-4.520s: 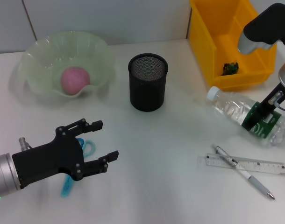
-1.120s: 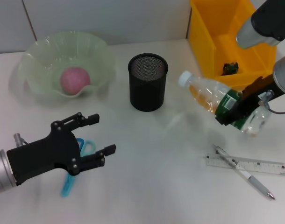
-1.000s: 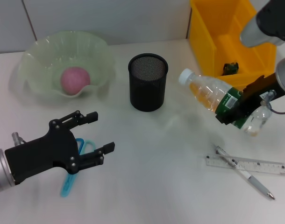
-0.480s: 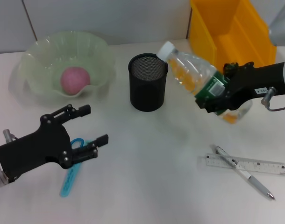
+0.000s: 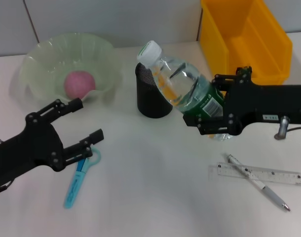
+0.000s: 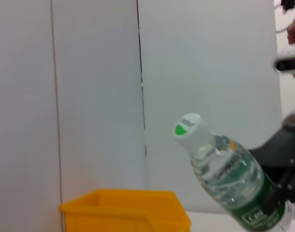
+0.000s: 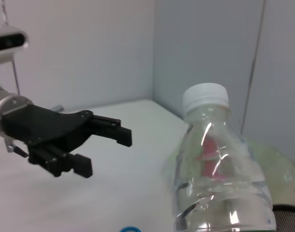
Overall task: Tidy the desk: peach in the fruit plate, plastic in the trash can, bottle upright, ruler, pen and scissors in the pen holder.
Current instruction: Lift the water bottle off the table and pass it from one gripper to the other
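The bottle sits at centre frame, tilted with its white cap toward the upper left, held off the table with the right gripper clamped around its green label. Its neck overlaps the black mesh pen holder behind it. At lower right the ruler and pen lie crossed. At lower left the left gripper hangs with fingers spread above the blue scissors. The peach rests in the fruit plate, upper left.

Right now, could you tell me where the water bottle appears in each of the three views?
Head view: bottle centre, tilted, held by the right gripper.
Left wrist view: bottle lower right, cap up-left.
Right wrist view: bottle lower right, close up.
Shared landmark: its white cap.
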